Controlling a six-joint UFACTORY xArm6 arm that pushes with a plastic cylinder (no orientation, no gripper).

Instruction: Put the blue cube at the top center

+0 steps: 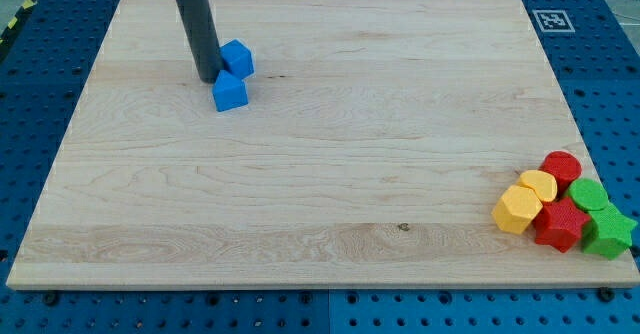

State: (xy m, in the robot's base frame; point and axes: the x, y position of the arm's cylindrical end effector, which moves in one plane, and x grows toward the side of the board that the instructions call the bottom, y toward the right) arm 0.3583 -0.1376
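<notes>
The blue cube (pixel 229 92) sits in the board's upper left part, well to the view's left of the top center. A 2nd blue block (pixel 237 58), its shape hard to make out, lies just below it toward the view's bottom, and the 2 look to be touching or nearly so. My tip (pixel 208 79) is down on the wooden board (pixel 320 174), just at the view's left of both blue blocks, right beside them; I cannot tell if it is pressing on either. This rig has no claw, only the dark rod (pixel 199 29), so there is nothing to call wide or narrow.

Well apart, at the board's lower right, I see a cluster: 2 yellow blocks (pixel 518 210) (pixel 539 185), a red cylinder (pixel 561 166), a red block (pixel 561 224), and 2 green blocks (pixel 589 194) (pixel 609 233), all packed close together. A small printed tag (pixel 550 20) marks the top right corner.
</notes>
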